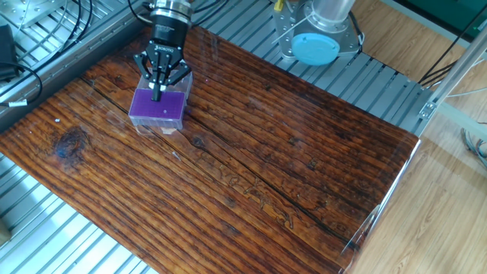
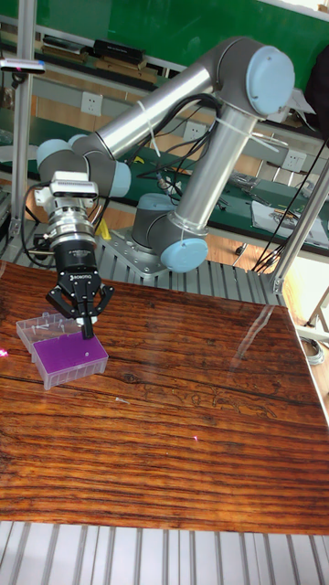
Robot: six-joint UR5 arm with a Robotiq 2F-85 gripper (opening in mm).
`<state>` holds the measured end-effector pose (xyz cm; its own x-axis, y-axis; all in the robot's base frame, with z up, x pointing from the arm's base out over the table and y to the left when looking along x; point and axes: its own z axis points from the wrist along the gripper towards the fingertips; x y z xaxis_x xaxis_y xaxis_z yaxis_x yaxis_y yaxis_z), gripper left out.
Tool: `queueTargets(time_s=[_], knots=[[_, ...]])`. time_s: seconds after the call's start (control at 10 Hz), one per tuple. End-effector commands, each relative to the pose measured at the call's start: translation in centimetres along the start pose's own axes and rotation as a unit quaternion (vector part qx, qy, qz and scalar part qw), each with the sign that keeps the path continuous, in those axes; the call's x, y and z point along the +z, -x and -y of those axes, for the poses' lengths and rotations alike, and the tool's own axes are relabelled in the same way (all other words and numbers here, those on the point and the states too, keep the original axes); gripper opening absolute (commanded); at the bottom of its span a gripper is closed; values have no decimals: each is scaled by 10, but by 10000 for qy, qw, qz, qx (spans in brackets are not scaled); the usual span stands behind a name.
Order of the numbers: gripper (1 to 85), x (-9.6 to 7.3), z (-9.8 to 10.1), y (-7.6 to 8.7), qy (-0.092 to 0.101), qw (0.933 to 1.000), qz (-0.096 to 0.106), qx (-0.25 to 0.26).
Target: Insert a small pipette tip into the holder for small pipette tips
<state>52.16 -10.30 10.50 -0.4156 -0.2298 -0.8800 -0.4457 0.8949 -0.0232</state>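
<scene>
The holder for small pipette tips [image 1: 158,109] is a clear box with a purple top plate, at the table's far left; its clear lid [image 2: 37,326] lies open behind it. My gripper [image 1: 158,94] hangs just above the plate's back edge, fingers pressed together and slanting well forward. No small pipette tip [image 1: 157,98] can be seen sticking out below the fingertips. In the tall fixed view the gripper [image 2: 87,331] is over the holder's [image 2: 68,356] far right part. A tiny pale dot [image 2: 83,352] shows on the plate.
The arm's blue-capped base [image 1: 316,46] is bolted to the metal frame behind the wooden table [image 1: 259,160]. Cables [image 1: 23,68] lie on the frame at the far left. The table's right edge [image 1: 388,190] drops off to the floor.
</scene>
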Motion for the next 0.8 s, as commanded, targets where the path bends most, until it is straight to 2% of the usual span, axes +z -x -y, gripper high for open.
queueTargets(time_s=[0.0, 0.2, 0.5, 0.7], knots=[[57, -2, 0, -9, 52, 9990, -166, -421], [57, -2, -12, -2, 262, 9987, -14, -431], [53, -3, -23, 4, 472, 9968, 124, -635], [53, -3, -28, 11, 539, 9970, 202, -518]])
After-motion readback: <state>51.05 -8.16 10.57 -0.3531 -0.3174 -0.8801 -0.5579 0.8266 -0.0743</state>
